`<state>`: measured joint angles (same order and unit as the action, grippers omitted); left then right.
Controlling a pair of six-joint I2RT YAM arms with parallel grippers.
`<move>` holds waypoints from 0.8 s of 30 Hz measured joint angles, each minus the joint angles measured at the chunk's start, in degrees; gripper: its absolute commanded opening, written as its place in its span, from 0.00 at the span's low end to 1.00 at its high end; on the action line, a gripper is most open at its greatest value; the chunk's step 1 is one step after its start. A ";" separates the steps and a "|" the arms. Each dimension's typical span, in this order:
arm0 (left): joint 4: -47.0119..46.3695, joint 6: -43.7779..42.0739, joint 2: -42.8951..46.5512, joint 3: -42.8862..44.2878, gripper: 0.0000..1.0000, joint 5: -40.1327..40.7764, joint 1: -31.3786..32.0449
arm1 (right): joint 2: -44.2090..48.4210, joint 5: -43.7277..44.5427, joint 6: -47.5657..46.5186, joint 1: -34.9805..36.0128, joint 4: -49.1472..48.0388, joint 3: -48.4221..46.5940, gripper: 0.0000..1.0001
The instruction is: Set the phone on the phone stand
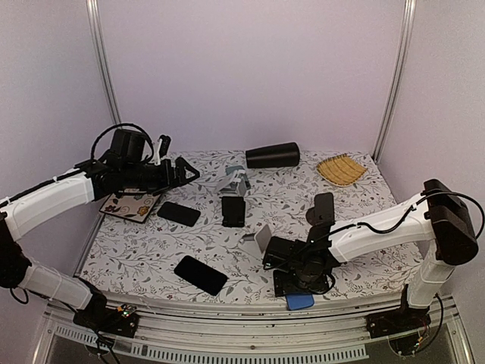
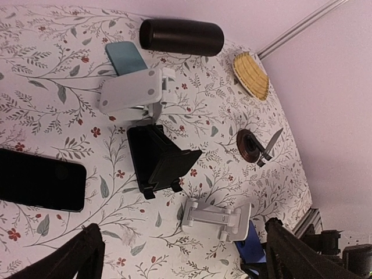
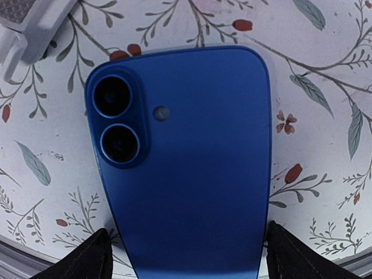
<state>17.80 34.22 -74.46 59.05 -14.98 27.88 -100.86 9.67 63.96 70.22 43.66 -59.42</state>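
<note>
A blue phone lies camera-side up on the floral table, at the near edge. My right gripper is lowered over its near end, open, with a finger at each long side. The right finger is against the phone's edge and the left one stands a little off. A small white phone stand sits just left of this gripper, its corner showing in the right wrist view. My left gripper hangs open and empty above the table's left side.
A black stand and a grey stand are mid-table. Two black phones lie to the left, beside a patterned tile. A black cylinder and a wicker dish are at the back.
</note>
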 measured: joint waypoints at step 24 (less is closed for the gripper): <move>1.16 3.63 -2.93 4.20 0.88 -0.68 4.74 | -0.63 1.64 -2.14 -4.42 -0.42 -1.53 0.63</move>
<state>18.96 37.85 -77.38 63.24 -15.66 32.62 -101.49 11.31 61.82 65.80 43.24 -60.95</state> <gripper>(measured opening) 0.891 0.722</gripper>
